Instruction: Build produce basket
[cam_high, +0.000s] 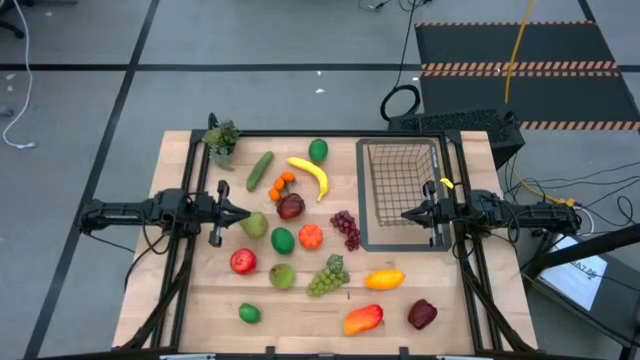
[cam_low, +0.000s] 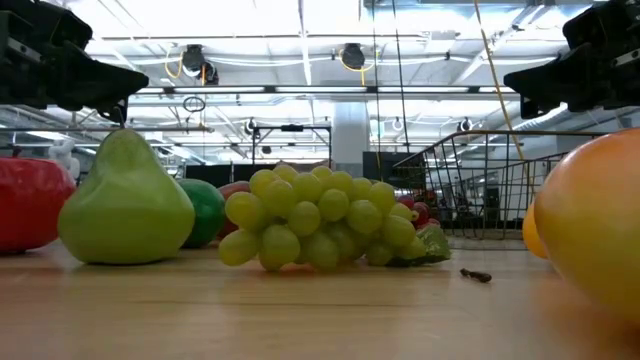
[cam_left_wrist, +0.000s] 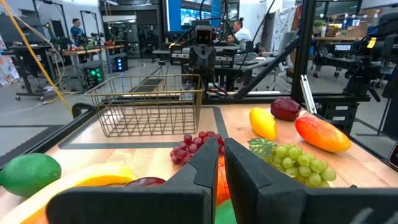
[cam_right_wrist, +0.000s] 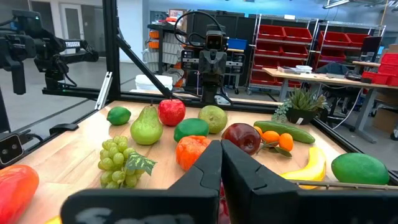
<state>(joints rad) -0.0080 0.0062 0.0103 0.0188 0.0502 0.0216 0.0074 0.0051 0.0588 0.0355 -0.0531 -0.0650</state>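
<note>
1. The produce (cam_high: 310, 236) was spread over the middle of the wooden table (cam_high: 180, 290), and none of it was seen inside the basket (cam_high: 404, 190) yet.
2. On the left side, the left gripper (cam_high: 243, 214) was held above the table, just beside the green pear (cam_high: 253, 226). Its fingers were pressed nearly together, and nothing was pinched.
3. In the middle, the red apple (cam_high: 242, 262), the green grapes (cam_high: 327, 277), the purple grapes (cam_high: 346, 229), the banana (cam_high: 311, 175) and the cucumber (cam_high: 260, 170) were laid out near one another.
4. On the right side, the basket was set on the table inside a dark grey outline, well apart from most of the fruit.
5. The right gripper (cam_high: 408, 214) was held over the basket's near edge. Its fingers were pressed together, and nothing was held.
6. The job looked like it was only at the start. For the next move, one pincer would need to be spread wide and lowered over one fruit.
7. A small potted plant (cam_high: 221, 140) was left at the table's far left corner.
8. Grey floor and striped mats (cam_high: 520, 68) were seen around the table.
</note>
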